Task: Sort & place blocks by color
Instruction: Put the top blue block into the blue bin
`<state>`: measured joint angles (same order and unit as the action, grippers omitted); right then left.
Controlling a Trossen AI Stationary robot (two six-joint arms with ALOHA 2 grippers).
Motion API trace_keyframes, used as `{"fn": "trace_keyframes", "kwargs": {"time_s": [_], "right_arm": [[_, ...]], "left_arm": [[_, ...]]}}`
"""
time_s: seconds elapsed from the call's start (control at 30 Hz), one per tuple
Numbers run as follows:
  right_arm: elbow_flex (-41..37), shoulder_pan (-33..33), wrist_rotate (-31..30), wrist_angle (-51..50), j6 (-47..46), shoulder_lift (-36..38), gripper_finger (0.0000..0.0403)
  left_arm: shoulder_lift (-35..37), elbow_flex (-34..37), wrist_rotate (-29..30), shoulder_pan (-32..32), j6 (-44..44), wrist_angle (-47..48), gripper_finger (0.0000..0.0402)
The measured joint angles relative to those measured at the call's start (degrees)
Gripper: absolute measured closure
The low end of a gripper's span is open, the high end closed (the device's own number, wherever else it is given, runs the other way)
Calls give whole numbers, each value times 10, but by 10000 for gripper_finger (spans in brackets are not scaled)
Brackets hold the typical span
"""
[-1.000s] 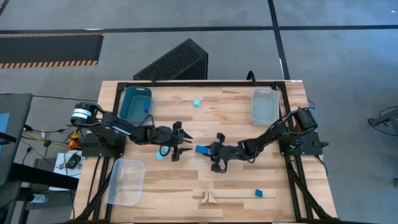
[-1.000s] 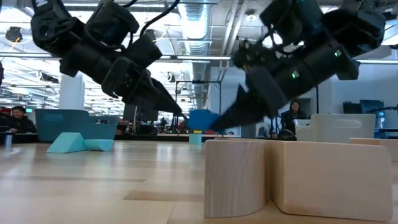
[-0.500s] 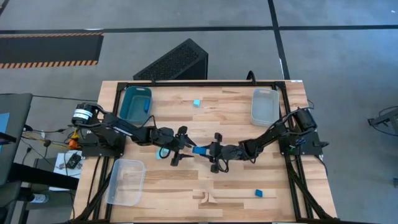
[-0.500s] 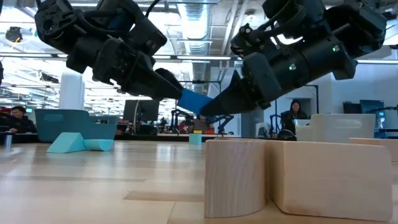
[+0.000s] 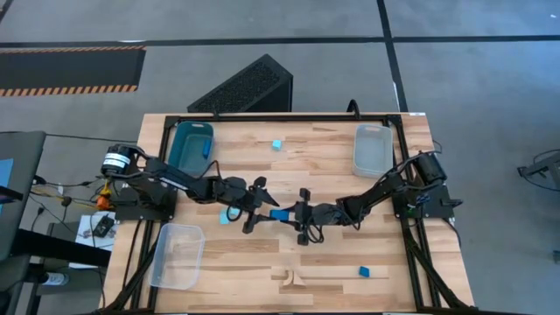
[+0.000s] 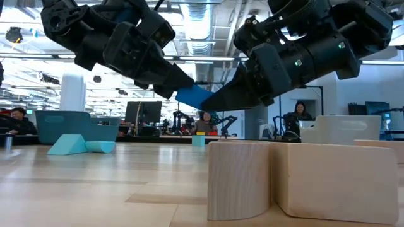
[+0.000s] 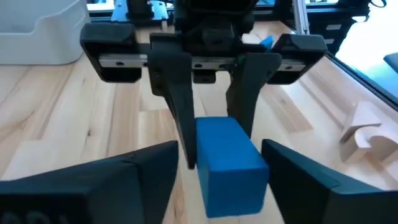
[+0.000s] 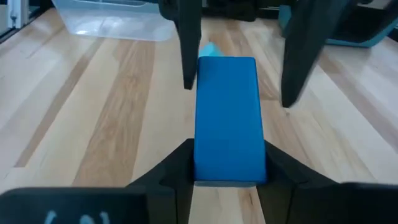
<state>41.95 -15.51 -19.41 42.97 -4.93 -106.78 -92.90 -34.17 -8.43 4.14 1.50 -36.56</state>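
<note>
A dark blue brick (image 5: 280,213) hangs in the air over the middle of the table between both grippers. My right gripper (image 5: 296,215) is shut on it, coming from the table's right. My left gripper (image 5: 260,206) is open, reaching in from the left. Its fingers (image 7: 149,168) stand on either side of the brick's free end (image 7: 230,171) with a gap on one side only. In the low view the brick (image 6: 196,96) is well above the tabletop. A light turquoise cube (image 5: 276,144) rests on the far part of the table. Another turquoise block (image 5: 224,219) lies under the left arm. My right gripper pinches the blue brick between its two fingers (image 8: 174,168) at the end nearest its wrist (image 8: 227,162). The fingers come level from the table's right and lie along the brick's sides. The brick is lifted clear and points toward the left gripper.
A teal tray (image 5: 191,144) sits at the far left, a clear tray (image 5: 372,149) at the far right and another clear tray (image 5: 178,254) at the near left. Pale wood blocks (image 5: 293,278) and a blue block (image 5: 364,272) lie by the near edge.
My right gripper has raised the blue brick a little higher and carried it slightly left. My left gripper has moved right toward it, so that its open fingers now stand around the brick's free end.
</note>
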Motion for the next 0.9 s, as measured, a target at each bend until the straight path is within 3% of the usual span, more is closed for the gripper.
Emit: {"fn": "trace_keyframes", "kwargs": {"time_s": [0.23, 0.47, 0.7, 0.9], "right_arm": [[0, 1, 2, -3, 2, 0, 256], [0, 19, 29, -10, 7, 0, 231], [-20, 32, -19, -118, 31, 122, 169], [-51, 50, -77, -183, -3, 238, 168]], "left_arm": [[0, -1, 3, 1, -2, 31, 296], [2, 0, 48, 2, 9, 41, 285], [91, 2, 265, 0, -26, 227, 298], [233, 7, 472, -14, -125, 373, 286]]}}
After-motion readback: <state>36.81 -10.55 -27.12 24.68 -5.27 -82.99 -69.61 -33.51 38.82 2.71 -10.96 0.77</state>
